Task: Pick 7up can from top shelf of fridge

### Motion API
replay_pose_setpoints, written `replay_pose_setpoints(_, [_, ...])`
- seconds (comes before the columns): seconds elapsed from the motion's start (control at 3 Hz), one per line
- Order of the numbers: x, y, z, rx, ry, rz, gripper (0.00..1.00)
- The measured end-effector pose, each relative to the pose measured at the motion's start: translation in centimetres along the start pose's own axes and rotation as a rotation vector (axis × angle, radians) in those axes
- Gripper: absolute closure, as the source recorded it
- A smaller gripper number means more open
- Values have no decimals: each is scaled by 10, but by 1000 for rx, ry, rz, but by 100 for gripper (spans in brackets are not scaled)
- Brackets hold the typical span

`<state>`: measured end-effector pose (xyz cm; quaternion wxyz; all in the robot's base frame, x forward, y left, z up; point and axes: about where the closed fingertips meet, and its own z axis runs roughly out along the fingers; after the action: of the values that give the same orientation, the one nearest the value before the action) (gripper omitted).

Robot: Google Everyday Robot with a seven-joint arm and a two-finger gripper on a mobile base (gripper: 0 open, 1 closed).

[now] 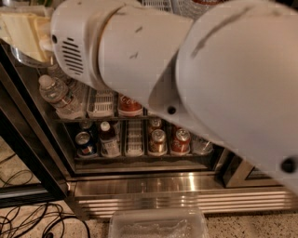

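Observation:
My white arm (195, 69) fills most of the camera view and reaches left into the fridge (139, 186). My gripper (18, 35) shows as a cream-coloured part at the top left edge, over a silver rounded part of the 7up can. The 7up can is in my gripper, partly in view. The top shelf is hidden behind my arm; only a bit of white slotted lane (157, 3) peeks out at the top edge.
Below the arm, one wire shelf holds water bottles (58, 95), a white lane (101, 103) and a red Coca-Cola can (130, 106). The bottom shelf holds several cans (158, 141) and a bottle (108, 139). Black door frame (23, 153) at left. Clear tray (158, 225) and cables (28, 221) on the floor.

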<state>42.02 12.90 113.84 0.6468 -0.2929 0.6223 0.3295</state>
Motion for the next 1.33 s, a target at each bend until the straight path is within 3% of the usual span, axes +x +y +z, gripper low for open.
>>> replay_pose_setpoints(0.67, [-16, -42, -48, -121, 65, 85, 100])
replay_pose_setpoints(1.33, [-17, -82, -101, -141, 126, 159, 100])
